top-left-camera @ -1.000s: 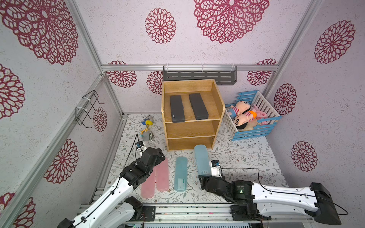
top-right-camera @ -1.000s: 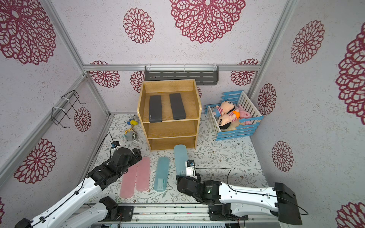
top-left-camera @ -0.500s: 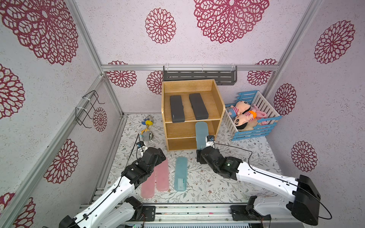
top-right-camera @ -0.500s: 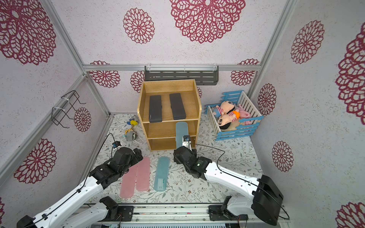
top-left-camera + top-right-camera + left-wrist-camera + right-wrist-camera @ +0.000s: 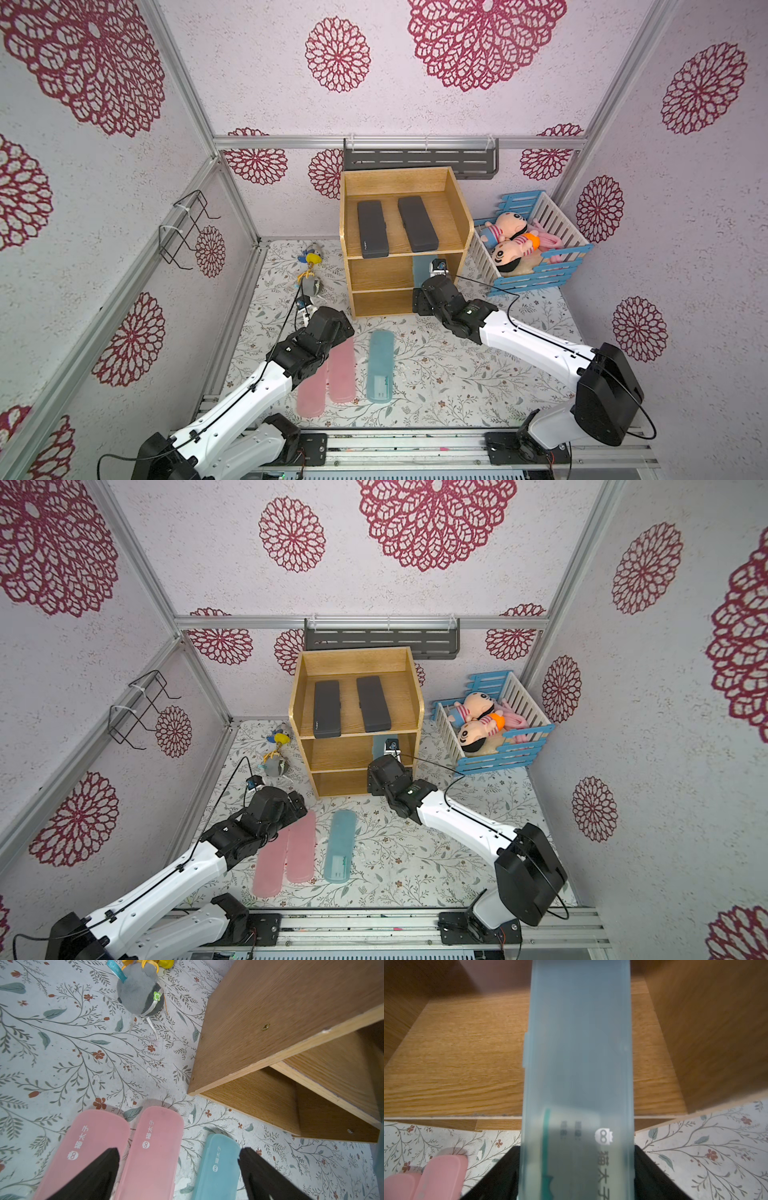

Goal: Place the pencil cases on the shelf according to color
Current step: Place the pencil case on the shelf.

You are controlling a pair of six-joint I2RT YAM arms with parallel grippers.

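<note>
Clamping a teal case, right end effector fronts the shelf.

Pale walls with crimson rosettes, floral floor.

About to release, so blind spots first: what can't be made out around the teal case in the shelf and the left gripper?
- held teal case: far end cut off by the right wrist picture's edge; in both top views the top board of the shelf hides it.
- whether it rests on the middle board: the case covers the contact.
- left gripper: in both top views its own arm covers the fingers.
</note>
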